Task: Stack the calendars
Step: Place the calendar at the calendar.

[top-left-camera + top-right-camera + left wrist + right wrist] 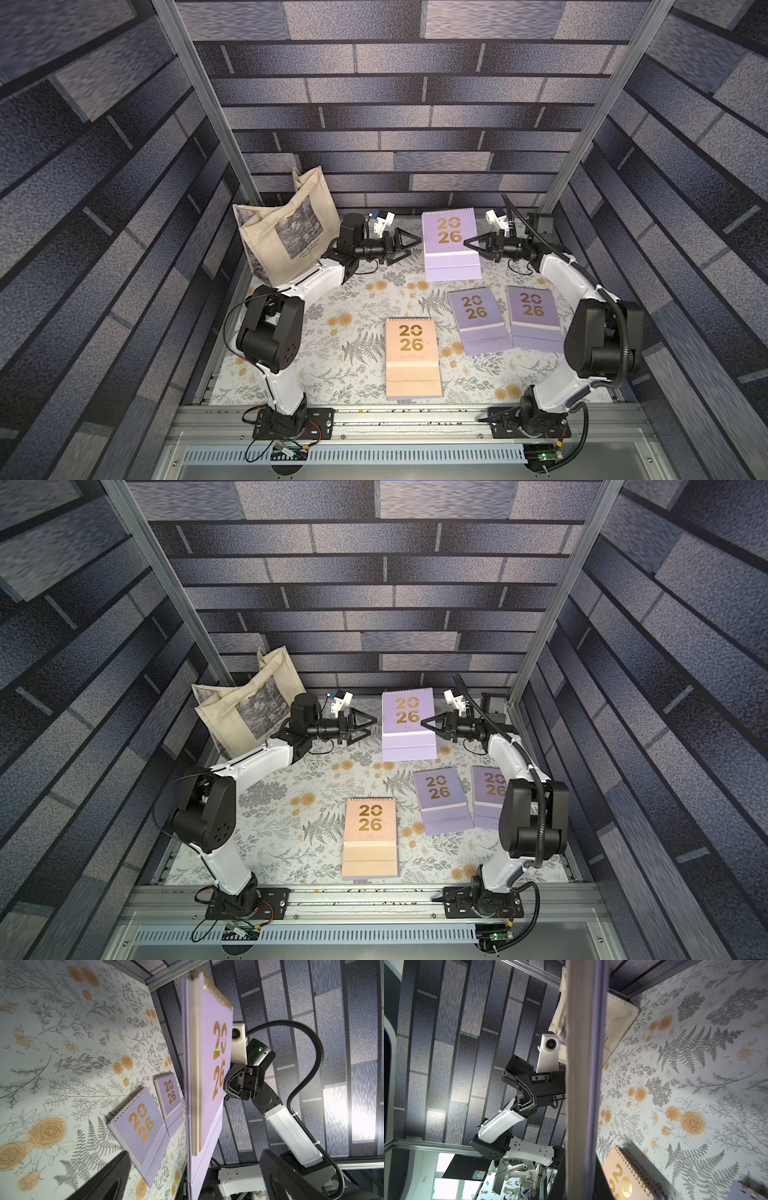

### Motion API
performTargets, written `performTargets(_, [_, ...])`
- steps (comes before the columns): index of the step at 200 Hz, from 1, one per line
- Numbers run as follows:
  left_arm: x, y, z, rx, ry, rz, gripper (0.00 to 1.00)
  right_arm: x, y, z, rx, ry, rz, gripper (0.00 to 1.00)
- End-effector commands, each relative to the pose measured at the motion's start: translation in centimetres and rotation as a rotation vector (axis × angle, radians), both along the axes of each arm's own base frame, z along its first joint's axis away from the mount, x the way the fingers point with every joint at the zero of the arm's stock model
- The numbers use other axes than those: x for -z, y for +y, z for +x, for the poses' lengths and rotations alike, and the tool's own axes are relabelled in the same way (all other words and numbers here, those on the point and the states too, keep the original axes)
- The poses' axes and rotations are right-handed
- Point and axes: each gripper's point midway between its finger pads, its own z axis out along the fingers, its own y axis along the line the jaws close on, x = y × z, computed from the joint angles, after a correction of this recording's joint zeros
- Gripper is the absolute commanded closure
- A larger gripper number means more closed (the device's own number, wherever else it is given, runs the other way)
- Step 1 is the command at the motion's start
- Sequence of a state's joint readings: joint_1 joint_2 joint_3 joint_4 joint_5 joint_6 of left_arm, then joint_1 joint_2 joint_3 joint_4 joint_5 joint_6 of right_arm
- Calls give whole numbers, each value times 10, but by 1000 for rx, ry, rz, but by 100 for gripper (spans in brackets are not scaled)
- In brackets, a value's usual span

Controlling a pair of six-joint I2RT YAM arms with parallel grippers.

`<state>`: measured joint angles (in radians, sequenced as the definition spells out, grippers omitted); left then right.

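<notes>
One lavender calendar [450, 243] hung above rear tabletop [353, 299], right gripper [473, 246] pinching its edge; left gripper [411, 248] spread wide beside it. Peach calendar [411, 353] lay flat nearer. I judged carry step in hand; next move: close left gripper on held calendar's other edge, let go with right.

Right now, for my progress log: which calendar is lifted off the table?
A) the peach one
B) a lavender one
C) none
B: the right hand grips a lavender calendar raised above the table, while the peach calendar lies flat.
</notes>
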<state>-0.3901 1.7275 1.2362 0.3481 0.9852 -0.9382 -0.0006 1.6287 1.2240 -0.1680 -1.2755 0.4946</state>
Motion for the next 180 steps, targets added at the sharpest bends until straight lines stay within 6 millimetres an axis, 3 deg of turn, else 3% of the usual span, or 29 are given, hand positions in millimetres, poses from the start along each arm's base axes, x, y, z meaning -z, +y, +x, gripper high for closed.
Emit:
performTargets(1, [-39,2,-33,49,-181,-12,0,-32,26,-34,-93,-110,32,100])
performTargets(42, [-43,12,-61,38,-211,-13,4,-40,49,-71,-133,-173,21,100])
performTargets(48, [-42,13,-63,35,-212,-10,4,-30,50,-76,-130,-150,21,100])
performTargets(104, [-44,19,-68,-1,-215,-28,10,-27,61,-92,-103,-193,36,100])
performTargets(138, [-48,20,-66,-26,-238,-44,25,-22,69,-97,-93,-220,47,100])
performTargets(180, [-54,24,-64,-46,-244,-76,59,-19,75,-96,-71,-229,63,100])
